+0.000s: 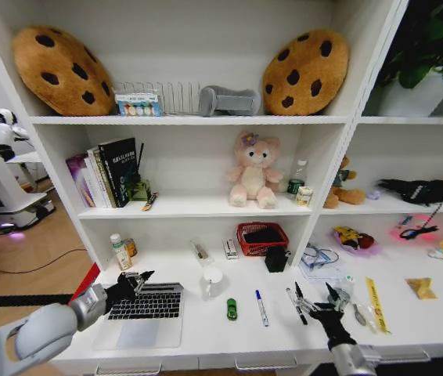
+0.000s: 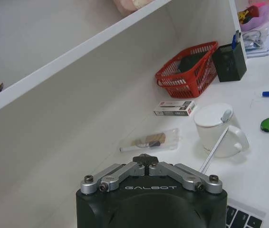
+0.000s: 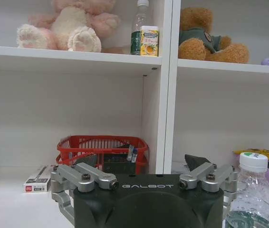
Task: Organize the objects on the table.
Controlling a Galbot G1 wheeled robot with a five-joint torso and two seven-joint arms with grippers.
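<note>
While my left gripper [image 1: 145,276] hovers pressed together over the silver laptop [image 1: 142,313], my right gripper [image 1: 314,303], seemingly spread, hangs beside the black pen [image 1: 295,305].

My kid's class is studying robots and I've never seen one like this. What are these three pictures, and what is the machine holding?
It is a two-armed robot at a white table. One picture comes from its head, looking down; the other two come from cameras on its wrists. The left pincer hovers above the silver laptop, fingers closed on nothing. The right pincer sits near the black pen, open and empty. Also on the table: a blue-capped pen, a tiny green toy, a white mug and a red basket.
</note>
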